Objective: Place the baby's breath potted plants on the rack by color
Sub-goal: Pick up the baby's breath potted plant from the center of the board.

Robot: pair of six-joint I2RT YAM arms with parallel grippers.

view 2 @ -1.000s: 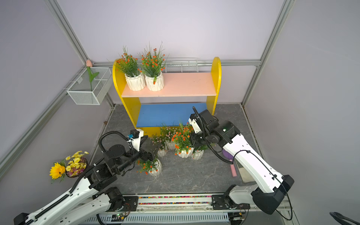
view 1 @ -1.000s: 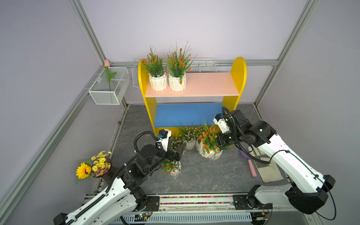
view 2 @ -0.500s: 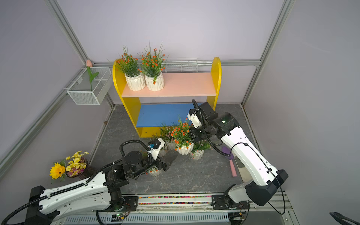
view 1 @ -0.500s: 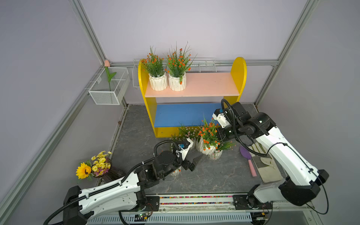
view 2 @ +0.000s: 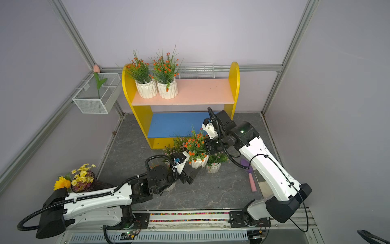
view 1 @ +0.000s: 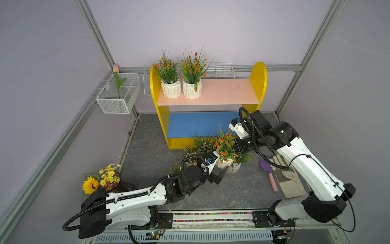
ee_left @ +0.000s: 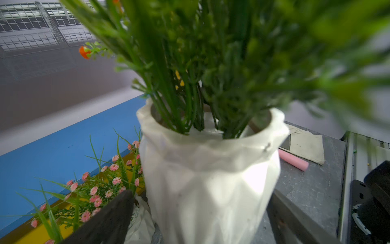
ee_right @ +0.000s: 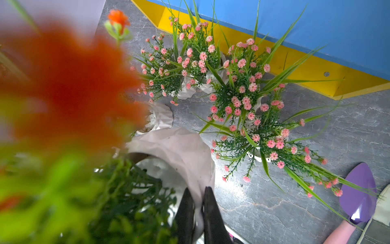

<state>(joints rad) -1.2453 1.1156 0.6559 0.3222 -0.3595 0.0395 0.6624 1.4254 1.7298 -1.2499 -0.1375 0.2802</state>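
Pale lilac walls (view 1: 200,27), braced by aluminium frame posts (view 1: 99,38), close in a dark grey marbled floor (view 1: 147,152) under even light. Above the floor's far corner a white wire mesh basket (view 1: 115,104) hangs off a side rail with a pink tulip stem (view 1: 119,84) upright in it. A shallower wire basket (view 1: 223,68) hangs on the rail along the floor's far edge. A sunflower bouquet (view 1: 103,179) stands just off its near corner.

left arm (view 1: 135,200) stretches low and nearly level, wrist bent upward; left end effector (view 1: 218,176) has its fingers (ee_left: 105,219) spread wide apart; right arm (view 1: 306,166) arches up and inward, wrist tipped downward; right end effector (ee_right: 196,195) is pinched tight on the rim of an orange-bloom pot (view 1: 226,164); the left fingers flank that same pot lower down
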